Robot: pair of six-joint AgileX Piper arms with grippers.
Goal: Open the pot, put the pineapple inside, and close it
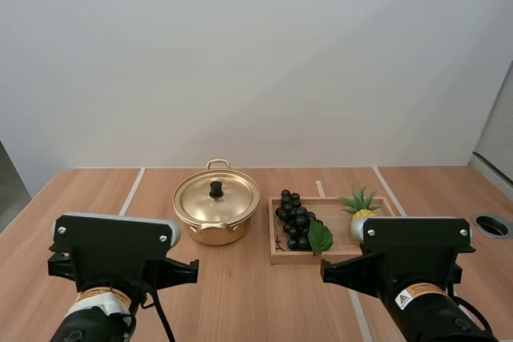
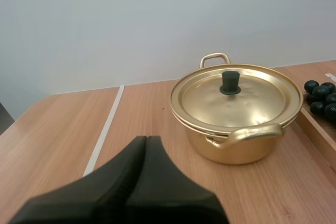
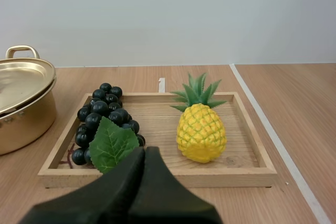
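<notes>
Grapes (image 3: pixel 100 107) with green leaf (image 3: pixel 113 142) in wooden tray (image 3: pixel 157 177) on table (image 3: pixel 299 114).

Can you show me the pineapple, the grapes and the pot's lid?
pineapple (image 3: pixel 201 132): right wrist view, on its yellow body.
grapes (image 3: pixel 102 109): right wrist view, on a berry in mid-bunch.
lid (image 2: pixel 239 103): left wrist view, on the middle of its gold top.

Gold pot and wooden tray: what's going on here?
Nothing is being handled yet. The shiny gold metal pot sits closed, its gold lid with a black knob on. The yellow pineapple with a green crown stands upright in the shallow wooden tray, beside a bunch of dark grapes. The left gripper and right gripper hang short of them, jaws shut on nothing.
</notes>
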